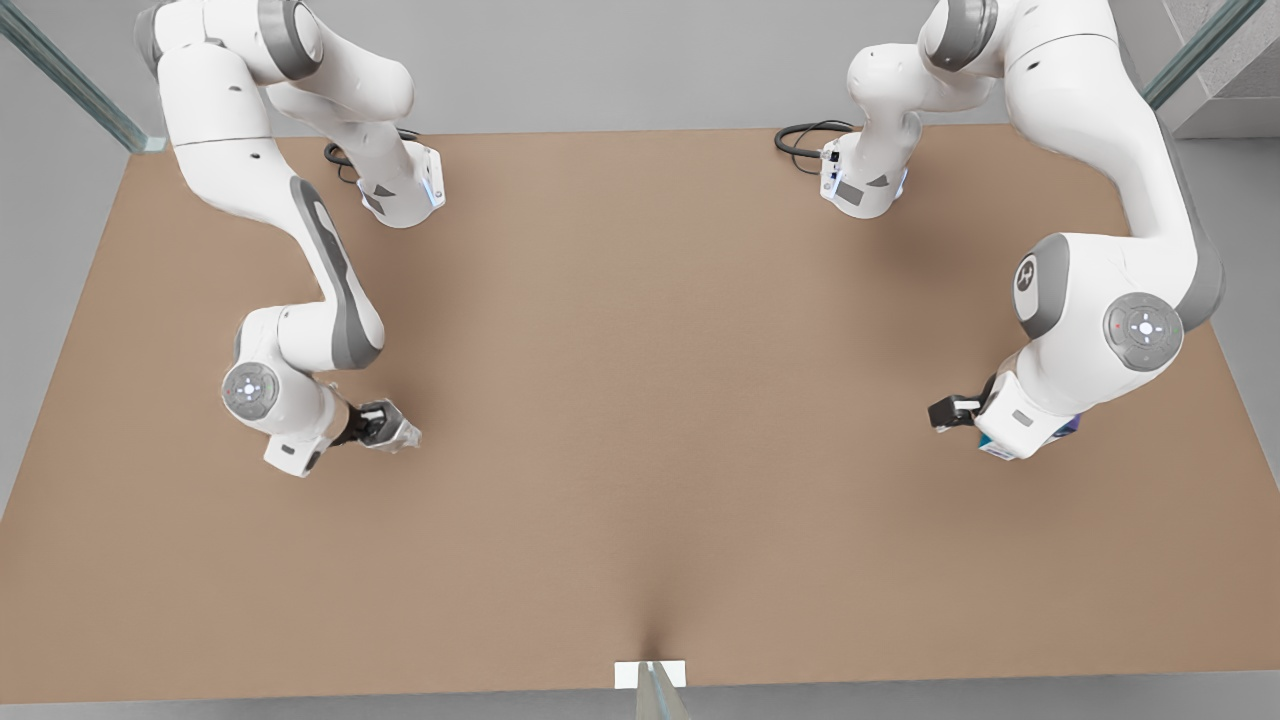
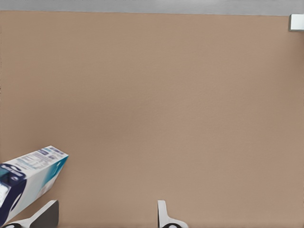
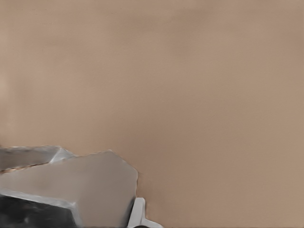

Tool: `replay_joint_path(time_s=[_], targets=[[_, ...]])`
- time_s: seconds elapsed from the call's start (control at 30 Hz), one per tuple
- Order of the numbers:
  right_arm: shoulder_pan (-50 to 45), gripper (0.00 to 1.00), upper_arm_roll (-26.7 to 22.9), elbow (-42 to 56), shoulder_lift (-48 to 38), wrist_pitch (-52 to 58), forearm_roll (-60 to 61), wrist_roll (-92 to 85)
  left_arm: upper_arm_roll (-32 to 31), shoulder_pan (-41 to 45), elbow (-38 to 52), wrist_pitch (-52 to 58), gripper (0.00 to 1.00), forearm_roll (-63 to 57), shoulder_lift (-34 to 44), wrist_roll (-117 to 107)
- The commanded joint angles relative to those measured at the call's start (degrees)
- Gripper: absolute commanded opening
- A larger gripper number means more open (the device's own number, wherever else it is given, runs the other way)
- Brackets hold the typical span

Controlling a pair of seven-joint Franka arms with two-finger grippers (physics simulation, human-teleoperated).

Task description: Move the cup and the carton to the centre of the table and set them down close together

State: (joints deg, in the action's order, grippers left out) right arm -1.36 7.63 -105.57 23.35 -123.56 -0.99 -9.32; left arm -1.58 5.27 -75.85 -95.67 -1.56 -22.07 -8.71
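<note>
Left gripper (image 2: pixel 107 216) spread wide, carton (image 2: pixel 29 178) just beside one finger, at front view's right over tabletop (image 1: pixel 640 400), right gripper (image 1: pixel 385 428) at front view's left pinching faceted cup (image 3: pixel 80 183), both objs well apart.

The cup (image 1: pixel 398 432) sits near the table's (image 1: pixel 640 400) edge on the front view's left, at the right gripper (image 1: pixel 385 428). The carton (image 1: pixel 1030 440) sits near the opposite edge on the front view's right, largely under the arm of the left gripper (image 1: pixel 950 412). The two objects are well apart, with the table's centre between them.
</note>
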Motion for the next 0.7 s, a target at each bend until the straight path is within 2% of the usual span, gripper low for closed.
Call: replay_joint_path(time_s=[0.0,0.07,0.17,0.23,0.37,0.47,0.67], targets=[[-1.36,0.21,-0.07,1.50,0.73,0.60,-0.42,2.28,0.00,0.00,0.00,-0.04,1.00,-0.03,0.00,0.01],[-5.75,0.21,1.52,7.21,4.51,-0.19,-0.24,10.80,0.00,-0.09,0.00,0.05,1.00,-0.03,-0.08,0.27],[-15.25,0.21,1.69,21.10,14.62,-1.07,2.31,25.75,0.00,-0.35,0.00,0.05,1.00,-0.03,-0.43,0.01],[-17.53,0.21,3.36,29.45,20.77,-2.47,2.22,29.97,0.09,-0.35,0.00,-0.04,1.00,-0.03,-0.52,-0.17],[-27.20,0.21,1.78,49.83,34.21,-2.03,2.48,32.34,0.09,-0.44,0.00,-0.13,1.00,-0.11,-0.96,-0.17],[-29.93,0.21,-1.47,52.84,37.74,0.60,2.48,31.91,0.53,-0.44,0.00,-0.13,1.00,-0.03,-1.23,-0.17],[-30.81,0.21,-2.70,52.75,38.44,0.25,2.66,31.99,0.53,-0.35,0.00,-0.04,1.00,-0.11,-1.14,-0.17]])
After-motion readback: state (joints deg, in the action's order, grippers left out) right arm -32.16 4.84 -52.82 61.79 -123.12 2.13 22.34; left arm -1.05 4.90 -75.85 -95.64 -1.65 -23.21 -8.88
